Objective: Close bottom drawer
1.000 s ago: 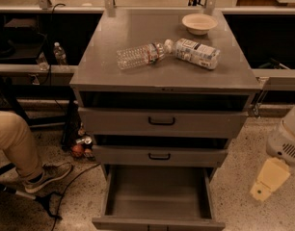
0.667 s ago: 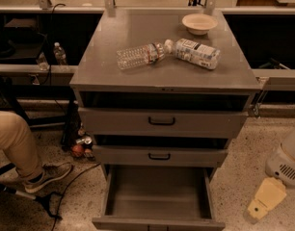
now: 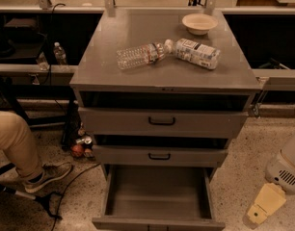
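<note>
Grey metal all over, the cabinet (image 3: 113, 32) fills the middle of the frame, and its bottom drawer (image 3: 157, 201) is pulled far out toward the lower edge. We look straight down into its bare tray, and its front is cut off at the bottom of the frame. We judge that the task has hardly begun: nothing is touching the drawer, and the whole push inward is left to do.

The gripper (image 3: 263, 207) hangs in the lower right corner above the speckled floor. It sits to the right of the open drawer and apart from it, with the pale arm housing just above it. We cannot tell whether it is spread or closed.

The middle drawer (image 3: 159, 155) and the top drawer (image 3: 162, 121) sit above, each with a dark gap over its front, so they appear to stand slightly forward too. They are not our concern.

On the cabinet's top surface lie a clear water bottle (image 3: 140, 56) and a labelled bottle (image 3: 198, 53), both on their sides and nearly touching end to end. A pale bowl (image 3: 199, 23) sits behind them. None of these lies in the drawer's path.

At the left edge we see a seated person's leg (image 3: 12, 138) and shoe (image 3: 46, 176), and some cans (image 3: 80, 146) by the cabinet's left foot. All are well apart from the gripper. We judge the way to the drawer front to be open from the lower right.
</note>
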Tool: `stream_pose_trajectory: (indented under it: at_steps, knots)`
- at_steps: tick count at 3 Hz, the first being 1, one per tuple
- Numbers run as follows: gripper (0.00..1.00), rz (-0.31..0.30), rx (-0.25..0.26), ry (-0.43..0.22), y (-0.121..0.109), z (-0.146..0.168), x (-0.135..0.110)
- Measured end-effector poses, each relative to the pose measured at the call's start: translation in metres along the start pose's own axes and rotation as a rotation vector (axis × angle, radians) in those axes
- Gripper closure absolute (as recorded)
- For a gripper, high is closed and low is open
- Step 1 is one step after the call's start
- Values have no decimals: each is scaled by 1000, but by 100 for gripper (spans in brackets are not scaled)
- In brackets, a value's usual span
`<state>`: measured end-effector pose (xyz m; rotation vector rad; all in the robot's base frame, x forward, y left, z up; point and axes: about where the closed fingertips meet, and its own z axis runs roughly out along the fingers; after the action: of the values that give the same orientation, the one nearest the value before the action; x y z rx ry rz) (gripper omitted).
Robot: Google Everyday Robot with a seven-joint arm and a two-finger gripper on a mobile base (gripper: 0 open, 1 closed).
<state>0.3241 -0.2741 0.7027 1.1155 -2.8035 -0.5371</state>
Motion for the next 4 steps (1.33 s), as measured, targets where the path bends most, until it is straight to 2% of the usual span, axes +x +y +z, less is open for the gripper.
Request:
stream_pose_trajectory:
  at_steps: [1, 2, 3, 4]
  knots:
    - [0, 10, -42, 2, -7, 20, 9]
    - [0, 27, -134, 8, -19, 66, 25]
    - [0, 66, -277, 7, -40, 145, 48]
    - [0, 82, -368, -8, -51, 197, 61]
